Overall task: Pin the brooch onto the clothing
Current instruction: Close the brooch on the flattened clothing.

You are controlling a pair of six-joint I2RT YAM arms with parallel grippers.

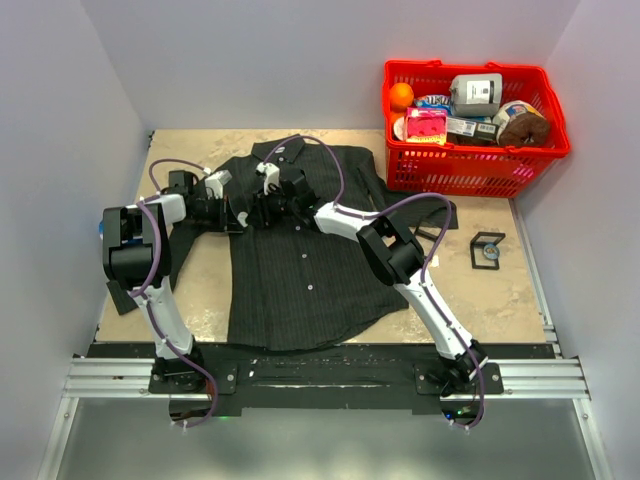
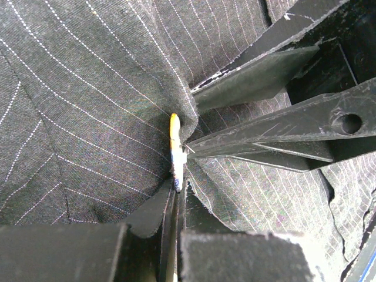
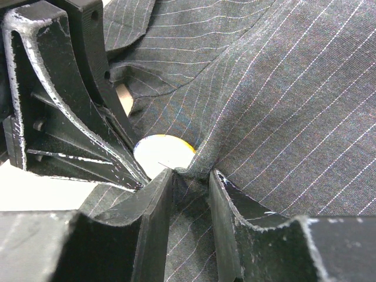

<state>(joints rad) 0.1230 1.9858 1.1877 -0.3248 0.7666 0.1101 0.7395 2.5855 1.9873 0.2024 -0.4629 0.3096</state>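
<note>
Nearest the lens, the left pincer is clamped on the brooch, which is held edge-on against the upper front of the clothing spread on the counter. The right pincer is drawn narrow around a raised fold beside it; whether that fold is truly gripped cannot be told. Should the fold slip, the pin may be pushed past the cloth, or the brooch twisted out of the grasp.

Tan table with shirt, basket, small frame
</note>
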